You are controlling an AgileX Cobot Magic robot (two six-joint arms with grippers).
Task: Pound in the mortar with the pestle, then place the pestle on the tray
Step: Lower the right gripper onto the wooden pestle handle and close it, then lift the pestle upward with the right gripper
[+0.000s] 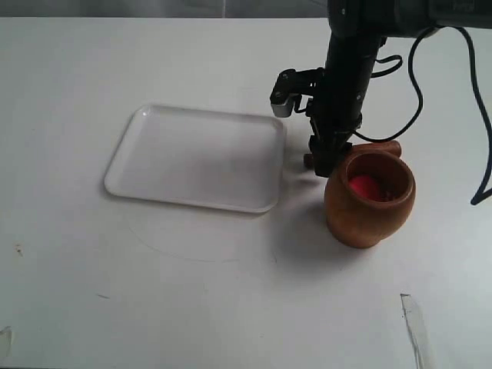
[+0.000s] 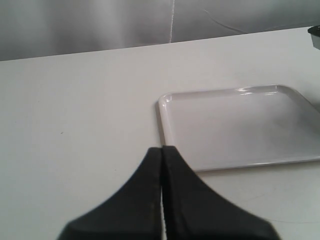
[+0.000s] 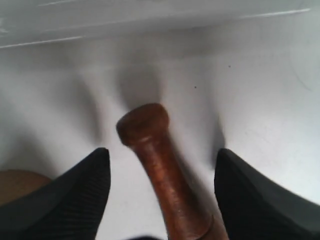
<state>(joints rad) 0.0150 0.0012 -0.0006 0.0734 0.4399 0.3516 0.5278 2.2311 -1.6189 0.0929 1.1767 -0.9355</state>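
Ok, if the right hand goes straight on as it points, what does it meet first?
Probably the pestle, lying on the table inside the open right hand; the table comes after. Depth is hard to judge.

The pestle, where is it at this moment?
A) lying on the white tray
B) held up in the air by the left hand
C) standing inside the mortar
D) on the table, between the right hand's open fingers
D: the pestle lies on the table, with the right hand open on either side, not touching it.
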